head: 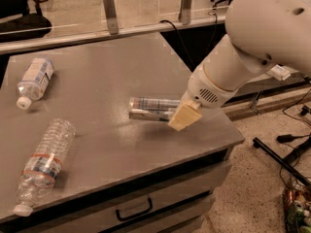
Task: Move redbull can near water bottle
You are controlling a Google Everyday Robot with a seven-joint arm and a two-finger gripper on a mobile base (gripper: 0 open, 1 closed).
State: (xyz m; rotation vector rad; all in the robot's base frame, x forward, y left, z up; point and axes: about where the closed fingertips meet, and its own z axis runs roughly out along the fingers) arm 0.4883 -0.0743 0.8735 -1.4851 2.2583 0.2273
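The redbull can (150,108) is held on its side, silver and blue, just above the middle right of the grey table (112,62). My gripper (182,114) is at the can's right end; a beige finger (184,116) covers that end and the gripper is shut on the can. The big white arm reaches in from the upper right. The water bottle (41,166), clear and ribbed with a red-and-blue band, lies on its side at the front left, cap toward the table's front edge, well left of the can.
A shorter bottle with a white-blue label (35,80) lies at the far left. The table's right edge is to the right of the gripper. Drawers with a handle (133,210) are under the top. Cables and a black stand leg (282,161) lie on the floor at right.
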